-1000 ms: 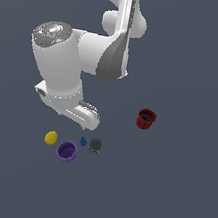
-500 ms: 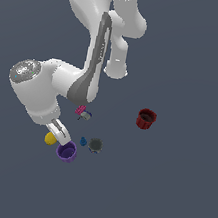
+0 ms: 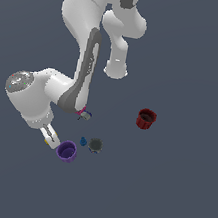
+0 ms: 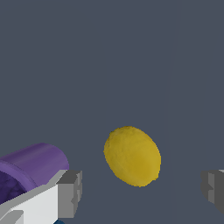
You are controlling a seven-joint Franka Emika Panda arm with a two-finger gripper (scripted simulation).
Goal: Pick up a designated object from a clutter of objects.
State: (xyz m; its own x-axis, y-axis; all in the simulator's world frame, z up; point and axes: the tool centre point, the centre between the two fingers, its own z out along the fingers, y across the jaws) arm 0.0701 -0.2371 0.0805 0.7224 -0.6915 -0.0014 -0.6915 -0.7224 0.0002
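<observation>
the gripper (image 4: 142, 188) hangs low over the bench (image 3: 165, 202) with its jaws spread wide and nothing held. the small, smooth, bright yellow egg-shaped lump (image 4: 132, 156) lies on the bench, roughly between the two fingertips (image 4: 70, 192) and apart from both. it looks light, rigid and a little slippery, so the pads should probably close across its narrower middle, not its tapered ends. the purple cup (image 3: 66, 151) sits just beside one finger; the dark red cup (image 3: 146, 118) stands well apart.

Lemon (image 4: 132, 156) btwn claw (image 4: 142, 192) fingers, cup (image 4: 30, 168) just beside.
</observation>
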